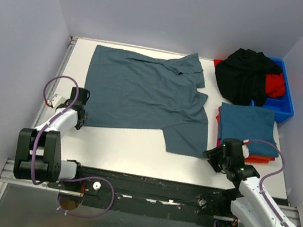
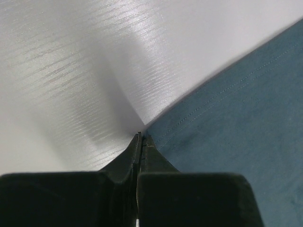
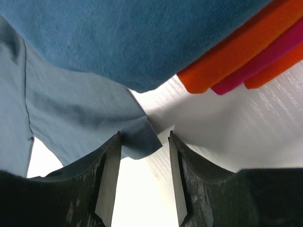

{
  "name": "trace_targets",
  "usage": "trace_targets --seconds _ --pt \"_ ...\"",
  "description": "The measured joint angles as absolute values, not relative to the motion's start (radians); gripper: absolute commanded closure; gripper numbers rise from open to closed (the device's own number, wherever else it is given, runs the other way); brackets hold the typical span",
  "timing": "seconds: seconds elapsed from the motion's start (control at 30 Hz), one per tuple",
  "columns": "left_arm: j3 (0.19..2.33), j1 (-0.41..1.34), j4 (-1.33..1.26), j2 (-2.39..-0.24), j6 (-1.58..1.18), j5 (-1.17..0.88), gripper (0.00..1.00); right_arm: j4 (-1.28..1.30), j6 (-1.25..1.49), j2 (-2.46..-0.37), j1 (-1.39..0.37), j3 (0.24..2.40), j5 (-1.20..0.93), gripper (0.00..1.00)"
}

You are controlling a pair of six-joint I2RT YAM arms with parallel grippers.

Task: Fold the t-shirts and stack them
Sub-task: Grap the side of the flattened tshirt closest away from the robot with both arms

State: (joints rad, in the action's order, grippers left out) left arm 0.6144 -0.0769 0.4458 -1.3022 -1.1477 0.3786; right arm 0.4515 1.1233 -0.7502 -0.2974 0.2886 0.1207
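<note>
Folding begins, I judge. Left claw point(image 2: 140, 136) pinches the 8 o'clock corner of the t-shirt point(image 1: 142, 97); right claw point(image 3: 143, 137) stands wide around the 4 o'clock corner and should close next.

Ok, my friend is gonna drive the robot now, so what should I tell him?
Left gripper: jaws shut at the shirt's near left corner. Can't tell if they pinch cloth.
Right gripper: jaws open, with the shirt's near right corner between them.
The shirt lies spread out on the table, not folded.
Done: a folded stack on the right, blue on top, orange and pink under it.
Left to do: fold this shirt and stack it, then the black and red clothes in the bin.
</note>
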Motion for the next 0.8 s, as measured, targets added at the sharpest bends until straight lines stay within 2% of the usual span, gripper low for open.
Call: trace_targets --seconds 0.1,0.2,0.37,0.53,0.8 --pt "0.614 -0.078 0.440 -1.307 -1.145 0.374 1.00 0.410 1.147 -0.772 -0.297 0.282 0.123 0.67" --pt "0.614 -0.080 0.432 -1.312 -1.140 0.369 1.00 0.379 1.160 -0.793 -0.297 0.281 0.129 0.98" --pt "0.614 -0.088 0.430 -1.319 -1.131 0.364 1.00 0.358 1.153 -0.781 -0.297 0.281 0.139 0.99" --pt "0.614 -0.093 0.431 -1.313 -1.126 0.360 1.00 0.396 1.098 -0.681 -0.297 0.290 0.138 0.99" --pt "0.615 -0.097 0.451 -1.267 -1.125 0.358 1.00 0.611 0.979 -0.484 -0.297 0.480 0.138 0.99"
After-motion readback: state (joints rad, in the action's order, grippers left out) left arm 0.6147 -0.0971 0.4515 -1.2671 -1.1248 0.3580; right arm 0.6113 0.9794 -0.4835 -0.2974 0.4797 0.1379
